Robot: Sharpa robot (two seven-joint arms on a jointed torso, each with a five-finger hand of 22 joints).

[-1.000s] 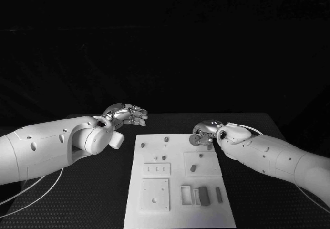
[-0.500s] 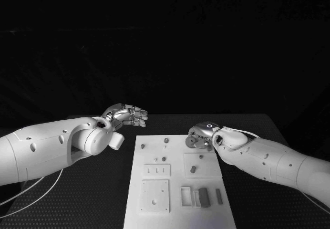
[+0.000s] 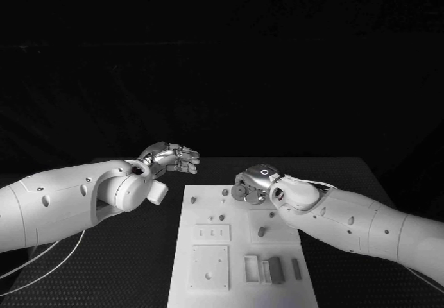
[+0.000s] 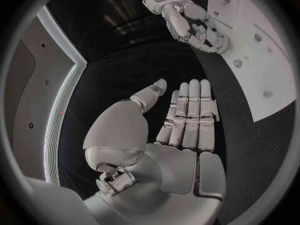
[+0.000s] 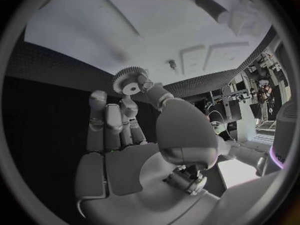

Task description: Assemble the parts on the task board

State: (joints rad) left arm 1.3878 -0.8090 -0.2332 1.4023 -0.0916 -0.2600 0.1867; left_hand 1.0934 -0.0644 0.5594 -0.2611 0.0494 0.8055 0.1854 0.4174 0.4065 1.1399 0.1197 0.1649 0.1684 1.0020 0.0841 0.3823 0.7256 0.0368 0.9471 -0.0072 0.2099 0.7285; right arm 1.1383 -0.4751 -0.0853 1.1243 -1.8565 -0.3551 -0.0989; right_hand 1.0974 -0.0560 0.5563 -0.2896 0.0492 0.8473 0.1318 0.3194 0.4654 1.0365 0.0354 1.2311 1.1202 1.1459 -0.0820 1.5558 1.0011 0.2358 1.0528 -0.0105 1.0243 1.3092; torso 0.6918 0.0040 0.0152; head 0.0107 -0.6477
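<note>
Right hand [image 3: 251, 185] pinches gear [image 5: 130, 81] over task board [image 3: 236, 256] upper centre, pegs just below-left; left hand [image 3: 172, 156] empty, fingers apart

1. I can read no text, label, brand, number or sign anywhere on my task board [image 3: 236, 256].
2. The gear [image 5: 130, 81] pinched in my right hand [image 5: 134, 135] carries no marking I can read.
3. My left hand [image 4: 184, 120] and both arms show no legible lettering.
</note>
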